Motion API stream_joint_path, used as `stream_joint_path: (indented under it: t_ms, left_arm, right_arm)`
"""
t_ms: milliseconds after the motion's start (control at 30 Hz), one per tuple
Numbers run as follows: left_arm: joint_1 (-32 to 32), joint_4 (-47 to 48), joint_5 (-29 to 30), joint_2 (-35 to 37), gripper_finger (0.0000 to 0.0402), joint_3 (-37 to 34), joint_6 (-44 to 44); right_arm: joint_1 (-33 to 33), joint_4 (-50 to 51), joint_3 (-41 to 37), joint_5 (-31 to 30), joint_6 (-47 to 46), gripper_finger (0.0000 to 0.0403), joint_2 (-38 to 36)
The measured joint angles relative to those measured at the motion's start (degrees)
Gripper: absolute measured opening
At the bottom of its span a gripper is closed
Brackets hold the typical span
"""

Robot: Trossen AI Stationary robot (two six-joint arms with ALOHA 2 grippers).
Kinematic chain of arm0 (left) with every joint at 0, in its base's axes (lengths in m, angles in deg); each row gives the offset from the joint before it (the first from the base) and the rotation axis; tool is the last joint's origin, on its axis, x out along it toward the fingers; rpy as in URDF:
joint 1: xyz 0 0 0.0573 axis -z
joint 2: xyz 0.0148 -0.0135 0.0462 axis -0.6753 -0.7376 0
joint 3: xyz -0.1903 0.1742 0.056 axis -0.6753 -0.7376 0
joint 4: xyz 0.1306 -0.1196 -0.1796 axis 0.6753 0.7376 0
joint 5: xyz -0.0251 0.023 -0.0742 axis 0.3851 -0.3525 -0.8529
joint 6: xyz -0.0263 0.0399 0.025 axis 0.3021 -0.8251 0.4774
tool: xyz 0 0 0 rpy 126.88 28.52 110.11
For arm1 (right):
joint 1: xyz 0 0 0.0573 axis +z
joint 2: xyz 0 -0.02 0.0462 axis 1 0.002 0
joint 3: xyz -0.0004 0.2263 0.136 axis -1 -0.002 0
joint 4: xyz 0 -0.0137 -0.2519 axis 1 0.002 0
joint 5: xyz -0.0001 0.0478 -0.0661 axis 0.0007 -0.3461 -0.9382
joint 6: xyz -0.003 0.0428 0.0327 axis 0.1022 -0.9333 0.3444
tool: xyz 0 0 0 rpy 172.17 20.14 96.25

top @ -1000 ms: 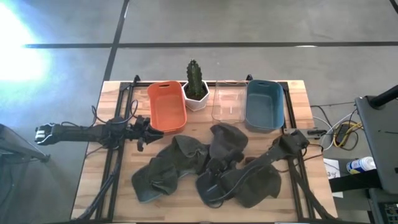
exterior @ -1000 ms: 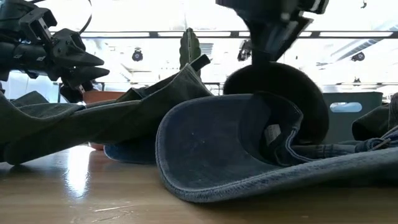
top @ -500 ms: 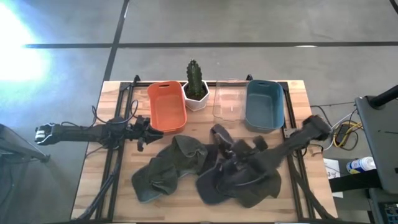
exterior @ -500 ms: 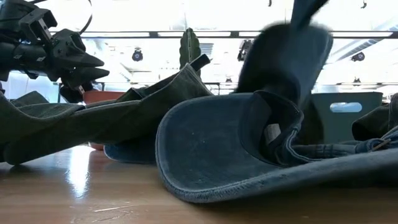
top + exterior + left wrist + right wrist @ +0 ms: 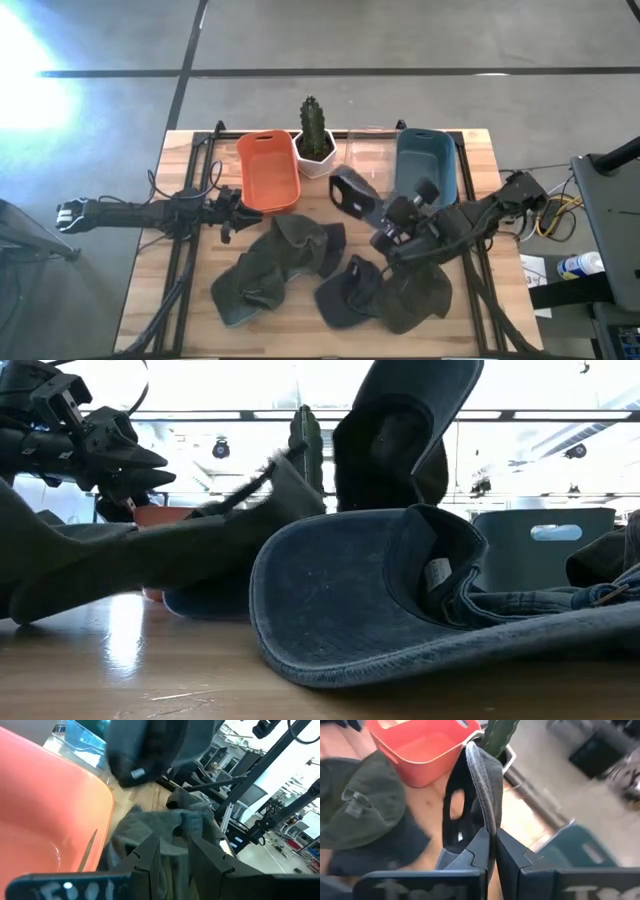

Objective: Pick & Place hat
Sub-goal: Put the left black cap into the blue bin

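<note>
My right gripper (image 5: 376,207) hangs above the middle of the table, shut on a dark hat (image 5: 349,190), which is in the air near the clear bin (image 5: 368,165). The low view shows this hat (image 5: 400,430) high above a blue denim hat (image 5: 400,610) that rests on the wood by its brim. An olive hat (image 5: 275,265) and another olive hat (image 5: 412,300) lie flat at the front. My left gripper (image 5: 236,212) stays open beside the orange bin (image 5: 268,170), holding nothing. My right gripper pinches the dark hat's thick stitched edge (image 5: 485,815) between its two fingers (image 5: 475,851), at the brim. The fingers slant down from the table's right side. The hat hangs down from them, clear of the other hats.
A potted cactus (image 5: 315,135) stands between the orange bin and the clear bin; a blue bin (image 5: 425,168) sits at the far right. Black frame rails (image 5: 185,250) run along the table's sides. Cables (image 5: 545,215) lie off the right edge.
My right gripper has risen from the pile at the front and gone toward the far edge, taking the dark hat with it. The hat has come off the heap and now hangs clear above it. The left olive hat has been stirred a little.
</note>
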Motion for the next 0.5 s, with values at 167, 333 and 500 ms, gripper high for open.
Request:
stream_joint_path:
  t_ms: [167,333,500]
  left_arm:
    - [0.0,0.1,0.0,0.0,0.0094,0.0,0.0]
    - [0.0,0.3,0.0,0.0,0.0094,0.0,0.0]
    - [0.0,0.3,0.0,0.0,0.0094,0.0,0.0]
  right_arm:
    - [-0.9,0.1,0.5,-6.8,9.0,0.0013,-1.5]
    - [-2.1,0.1,-0.3,-7.7,25.9,0.0013,-2.6]
    - [-6.6,0.1,-4.4,-4.7,32.7,0.0013,-4.5]
